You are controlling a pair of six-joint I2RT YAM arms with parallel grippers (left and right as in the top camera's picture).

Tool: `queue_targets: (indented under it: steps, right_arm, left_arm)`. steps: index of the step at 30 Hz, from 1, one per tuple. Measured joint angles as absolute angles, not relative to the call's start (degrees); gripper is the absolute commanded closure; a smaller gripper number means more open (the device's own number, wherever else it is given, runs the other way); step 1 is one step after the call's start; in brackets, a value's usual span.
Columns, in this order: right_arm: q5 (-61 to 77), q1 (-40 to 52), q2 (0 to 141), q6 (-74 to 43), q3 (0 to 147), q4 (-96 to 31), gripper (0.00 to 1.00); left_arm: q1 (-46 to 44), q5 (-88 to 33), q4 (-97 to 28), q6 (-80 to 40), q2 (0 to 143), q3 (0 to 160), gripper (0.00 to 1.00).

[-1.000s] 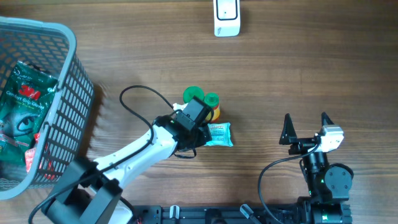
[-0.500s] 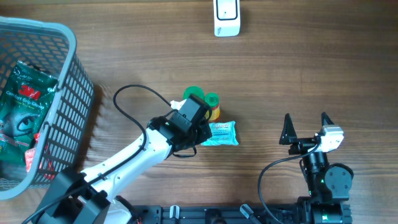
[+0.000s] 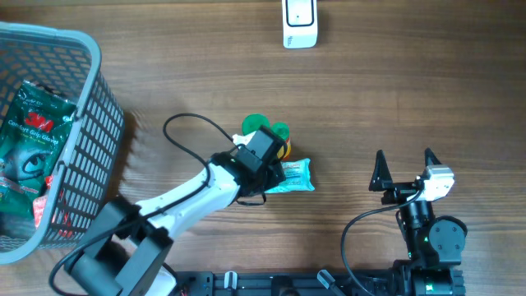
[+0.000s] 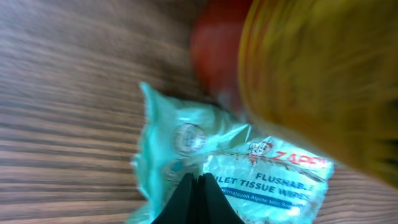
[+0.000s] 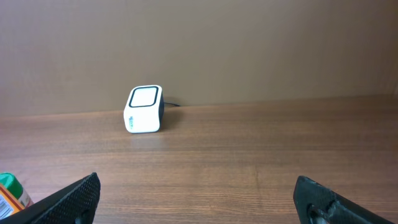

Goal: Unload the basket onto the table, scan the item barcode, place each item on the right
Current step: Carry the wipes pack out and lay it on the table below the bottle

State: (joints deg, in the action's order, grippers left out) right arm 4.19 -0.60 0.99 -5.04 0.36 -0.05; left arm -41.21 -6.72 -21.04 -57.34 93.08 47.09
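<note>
Found a grey mesh basket [image 3: 97, 156] at the left edge of the wooden table [image 3: 411, 82], with a green glove packet [image 3: 33, 131] lying inside. Saw the left arm [image 3: 177, 201] reaching from the near edge out toward the middle of the table. Noted the left gripper [image 4: 196, 198] with its fingers pressed together, apparently empty, just over the teal wipes packet [image 3: 297, 174]; hard to confirm through the blurred wrist view. Found that packet lying flat on the table near the centre, printed side up, just right of the left wrist. Saw a green-lidded container [image 3: 253, 125] and an orange-yellow bottle [image 3: 282, 133] side by side just beyond the packet, the bottle close against its far edge. Spotted the white scanner [image 3: 299, 20] standing at the far edge, about mid-table, well apart from the packet. Noted the right gripper [image 3: 403, 158] at the near right, fingers spread wide and gripping nothing, pointed toward the far side, well apart from both packet and scanner.
</note>
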Motion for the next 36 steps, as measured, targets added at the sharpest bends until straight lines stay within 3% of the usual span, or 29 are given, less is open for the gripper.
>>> queue_targets:
  steps: [4, 9, 12, 20, 25, 26, 27, 28, 30, 32, 36]
  right_arm:
    - [4.2, -0.6, 1.0, -4.9, 0.4, -0.1, 0.0]
    - [4.2, -0.6, 1.0, -4.9, 0.4, -0.1, 0.0]
    - [4.2, -0.6, 1.0, -4.9, 0.4, -0.1, 0.0]
    - [4.2, -0.6, 1.0, -4.9, 0.4, -0.1, 0.0]
    - [4.2, -0.6, 1.0, -4.9, 0.4, -0.1, 0.0]
    - [4.2, -0.6, 1.0, -4.9, 0.4, -0.1, 0.0]
    - [4.2, -0.6, 1.0, -4.9, 0.4, -0.1, 0.0]
    - [4.2, -0.6, 1.0, -4.9, 0.4, -0.1, 0.0]
    - [4.2, -0.6, 1.0, -4.9, 0.4, -0.1, 0.0]
    - [4.2, -0.6, 1.0, -4.9, 0.4, -0.1, 0.0]
    - [4.2, -0.6, 1.0, -4.9, 0.4, -0.1, 0.0]
  left_arm:
    - [-43.4, -7.0, -19.0, -59.6, 96.1, 48.5, 0.91]
    - [-44.0, -8.4, -17.4, -62.1, 96.6, 49.5, 0.27]
    - [-44.1, -10.6, -17.3, -62.3, 96.5, 50.6, 0.0]
    - [-45.2, -10.9, -18.5, -62.2, 94.3, 49.9, 0.0]
    - [-46.8, -8.5, -20.3, -58.2, 83.1, 47.3, 0.03]
    - [-47.5, -7.8, -20.3, -57.7, 80.1, 47.3, 0.14]
    - [-48.4, -7.0, -20.3, -57.2, 76.9, 47.3, 0.36]
    - [-48.9, -6.5, -20.2, -56.1, 74.2, 47.3, 0.64]
    - [-49.1, -4.6, -20.0, -54.8, 69.5, 47.3, 0.86]
    - [-49.1, -1.5, -20.0, -54.2, 65.5, 47.3, 0.89]
    - [-49.1, 5.1, -16.4, -47.9, 58.5, 47.2, 0.79]
